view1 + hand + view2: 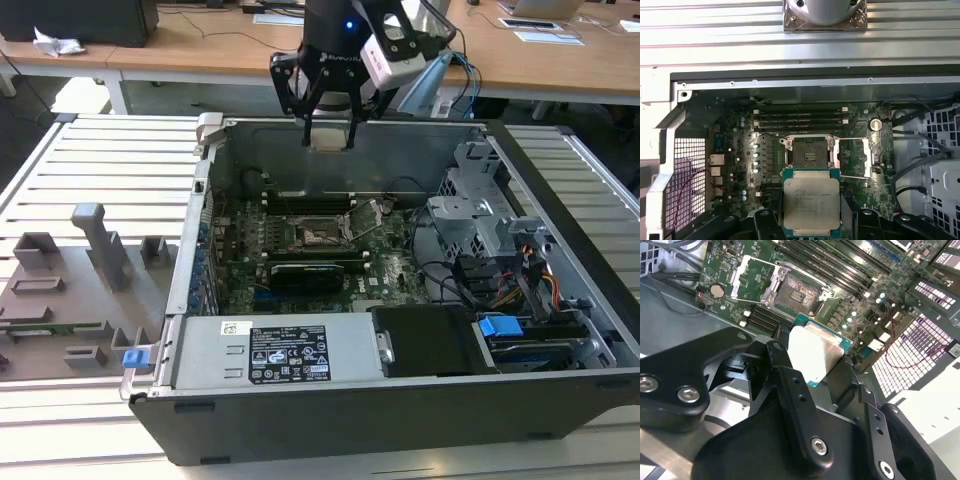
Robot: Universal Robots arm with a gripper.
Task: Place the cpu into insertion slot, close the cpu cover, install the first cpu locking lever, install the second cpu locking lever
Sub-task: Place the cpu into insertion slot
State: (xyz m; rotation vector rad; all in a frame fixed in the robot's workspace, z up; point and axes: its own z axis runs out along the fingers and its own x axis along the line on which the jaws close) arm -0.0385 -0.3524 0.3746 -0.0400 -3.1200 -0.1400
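My black pincer (328, 138) gripped the flat square silver-topped cpu (811, 202) above the open grey computer case (350, 415); the dark-framed square insertion slot (810, 152) lay bare, its thin silver cpu cover (870, 156) swung open, levers undone, nothing yet seated

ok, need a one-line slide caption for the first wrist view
Gripper holds the cpu above the case; insertion slot empty, cpu cover open.
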